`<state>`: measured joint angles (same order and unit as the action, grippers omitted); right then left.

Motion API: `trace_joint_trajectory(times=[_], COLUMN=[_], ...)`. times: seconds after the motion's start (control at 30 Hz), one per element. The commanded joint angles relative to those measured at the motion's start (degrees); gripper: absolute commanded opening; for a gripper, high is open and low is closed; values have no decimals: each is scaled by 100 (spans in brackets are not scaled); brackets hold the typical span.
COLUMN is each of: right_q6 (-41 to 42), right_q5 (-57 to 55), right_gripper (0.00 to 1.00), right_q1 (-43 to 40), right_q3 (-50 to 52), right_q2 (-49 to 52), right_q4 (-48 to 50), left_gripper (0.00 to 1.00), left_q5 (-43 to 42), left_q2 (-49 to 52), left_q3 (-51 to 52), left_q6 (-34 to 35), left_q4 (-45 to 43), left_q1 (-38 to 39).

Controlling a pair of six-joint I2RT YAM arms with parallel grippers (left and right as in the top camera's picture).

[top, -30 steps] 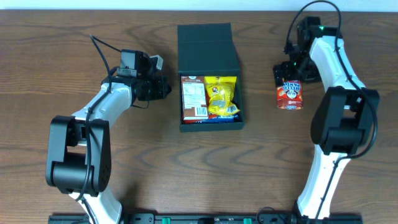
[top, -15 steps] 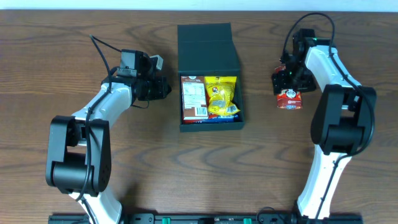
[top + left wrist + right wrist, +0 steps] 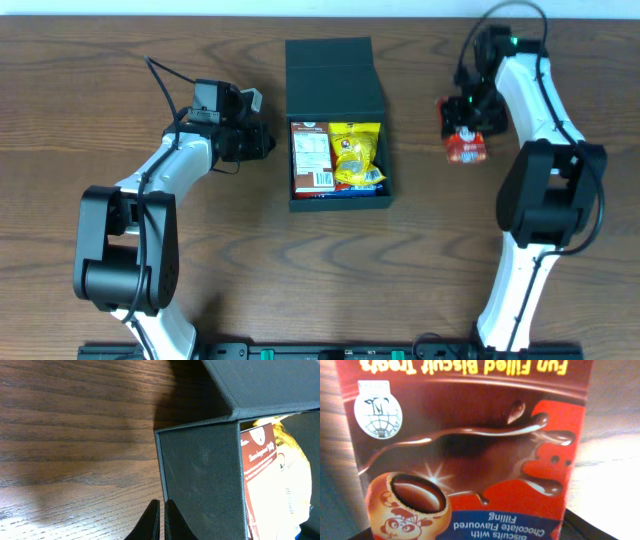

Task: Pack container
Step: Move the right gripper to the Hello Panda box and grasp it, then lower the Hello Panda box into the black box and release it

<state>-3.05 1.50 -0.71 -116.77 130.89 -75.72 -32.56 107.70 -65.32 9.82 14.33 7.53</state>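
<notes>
The container (image 3: 338, 203) is a black box lying open, its lid (image 3: 334, 68) folded back; it holds a white-and-red packet (image 3: 311, 155) and a yellow packet (image 3: 356, 150). My left gripper (image 3: 264, 143) is shut and empty just left of the container. In the left wrist view its fingertips (image 3: 162, 521) are just short of the container's outer left wall (image 3: 200, 480). My right gripper (image 3: 466, 116) is shut on a red chocolate biscuit box (image 3: 467, 147), right of the container. The box (image 3: 470, 450) fills the right wrist view and hides the fingers.
The brown wooden table (image 3: 400, 270) extends around the container. Both arm bases stand near the front edge, left (image 3: 125, 270) and right (image 3: 540, 220).
My right gripper came down over the red biscuit box, closed on it and moved it slightly back. My left arm has not moved.
</notes>
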Motion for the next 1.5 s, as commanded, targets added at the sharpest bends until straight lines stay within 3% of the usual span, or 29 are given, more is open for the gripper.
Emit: trace_joint_trajectory(times=[0.0, 0.2, 0.43, 0.5, 0.77, 0.9, 1.17, 1.23, 1.27, 1.33, 1.37, 1.43, 1.47], right_q6=[229, 505, 1862, 2155, 3077, 3128, 3097, 2870, 2632, 2236, 1947, 1567, 1305], right_q5=[94, 470, 605, 586, 39, -280, -1038, -1032, -986, -752, -455, 179, 673], right_gripper=[71, 72, 72, 68, 70, 94, 92, 93, 99, 98, 82, 18, 1], right_q1=[444, 1390, 2238, 2409, 2855, 3084, 2938, 2822, 2726, 2621, 2555, 2433, 2354], right_q3=[-734, -1453, -1451, -1403, -660, -109, -704, -1064, -1340, -1523, -1532, -1530, -1497], right_q2=[-50, -50, -48, -48, -48, -48, -247, -372, -494, -643, -732, -765, -752], right_q4=[-339, -938, -1335, -1370, -859, -525, -916, -999, -999, -911, -800, -647, -557], left_gripper=[6, 6, 6, 6, 6, 6, 6, 6, 6, 6, 6, 6, 6], left_q5=[57, 59, 55, 55, -9, -11, -11, -11, -15, -50, -50, -50, -50], left_q2=[96, 96, 96, 96, 96, 96, 96, 96, 94, 96, 96, 96, 96], left_q3=[-83, -83, -83, -83, -83, -83, -83, -83, -83, -83, -83, -83, -83], left_q6=[-42, -44, -44, -46, -48, -46, -48, -46, -46, -42, -42, -42, -42], left_q4=[-4, -2, 0, 0, 0, 2, -2, 0, 0, 0, 0, 0, 0], left_q1=[-2, -11, -267, -378, -608, -608, -608, -608, -608, -608, -608, -608, -608])
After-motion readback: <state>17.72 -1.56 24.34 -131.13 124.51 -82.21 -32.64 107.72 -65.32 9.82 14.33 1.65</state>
